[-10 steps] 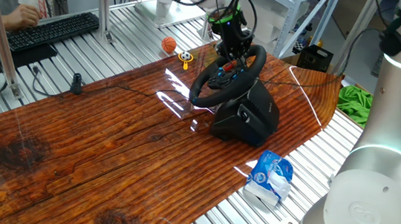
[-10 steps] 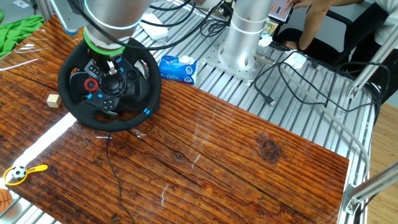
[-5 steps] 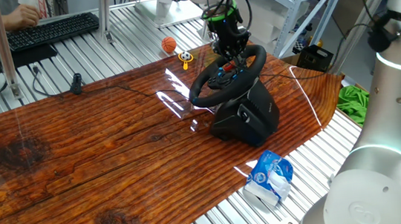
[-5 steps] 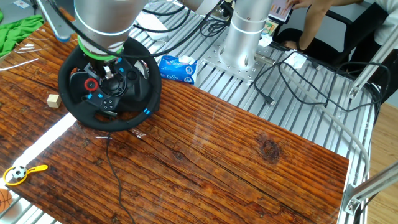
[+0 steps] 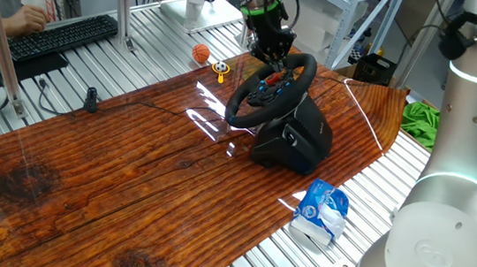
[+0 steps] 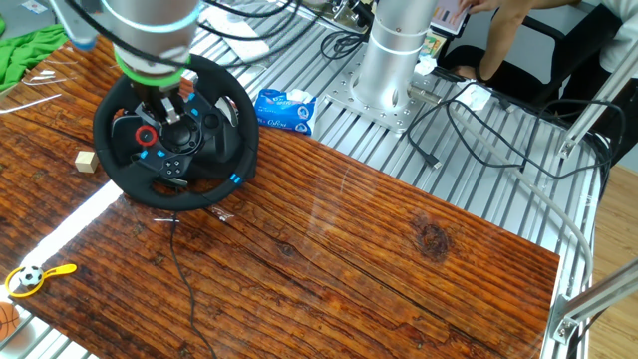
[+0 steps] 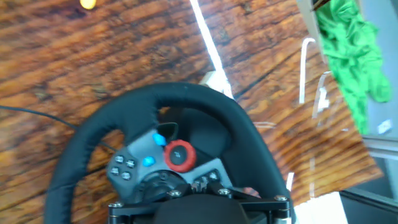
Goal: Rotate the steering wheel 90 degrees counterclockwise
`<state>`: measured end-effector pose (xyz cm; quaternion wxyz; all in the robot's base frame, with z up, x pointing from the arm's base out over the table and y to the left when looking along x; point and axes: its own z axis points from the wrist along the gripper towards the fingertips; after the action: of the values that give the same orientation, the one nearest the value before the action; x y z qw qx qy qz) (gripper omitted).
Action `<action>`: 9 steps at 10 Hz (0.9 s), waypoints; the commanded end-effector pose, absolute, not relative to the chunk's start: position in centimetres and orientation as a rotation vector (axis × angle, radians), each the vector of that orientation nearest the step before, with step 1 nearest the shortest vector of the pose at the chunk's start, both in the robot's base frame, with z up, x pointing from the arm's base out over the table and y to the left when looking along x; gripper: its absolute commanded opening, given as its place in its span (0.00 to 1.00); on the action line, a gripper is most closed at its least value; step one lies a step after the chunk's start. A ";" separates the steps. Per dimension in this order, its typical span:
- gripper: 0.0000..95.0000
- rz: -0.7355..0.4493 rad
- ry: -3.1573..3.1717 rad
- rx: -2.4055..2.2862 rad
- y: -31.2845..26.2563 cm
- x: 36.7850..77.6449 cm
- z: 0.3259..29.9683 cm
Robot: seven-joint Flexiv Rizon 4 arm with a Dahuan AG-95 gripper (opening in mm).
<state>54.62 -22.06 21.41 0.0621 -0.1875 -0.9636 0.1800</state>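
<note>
The steering wheel [image 5: 240, 107] is black with a thick rim and stands on a bulky black base [image 5: 297, 141] at the far right of the wooden table. It also shows in the other fixed view [image 6: 214, 189] and in the hand view [image 7: 180, 96], with a red hub button [image 7: 180, 155] and blue buttons. My gripper [image 5: 274, 61] hangs just above the hub [image 6: 167, 108]. Its fingertips sit close together at the bottom edge of the hand view [image 7: 198, 185] and hold nothing.
A blue-white packet [image 5: 320, 212] lies on the metal slats beside the table. A small wooden block [image 6: 86, 162] and a yellow toy [image 6: 35, 277] lie near the wheel. An orange ball [image 5: 201, 54], a green cloth [image 7: 351, 50] and the arm's pedestal [image 6: 394, 60] stand around.
My gripper has moved a little sideways above the wheel's hub. The wheel itself looks unchanged.
</note>
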 end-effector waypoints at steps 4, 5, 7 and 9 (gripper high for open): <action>0.00 0.001 -3.065 -0.247 -17.3 57.1 24.5; 0.00 -0.024 -3.091 -0.209 -16.4 57.3 25.0; 0.00 -0.067 -3.105 -0.149 -15.2 57.4 25.5; 0.00 -0.082 -3.114 -0.082 -14.2 56.9 26.0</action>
<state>56.90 -14.92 25.70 0.0156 -0.0409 -0.9989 -0.0182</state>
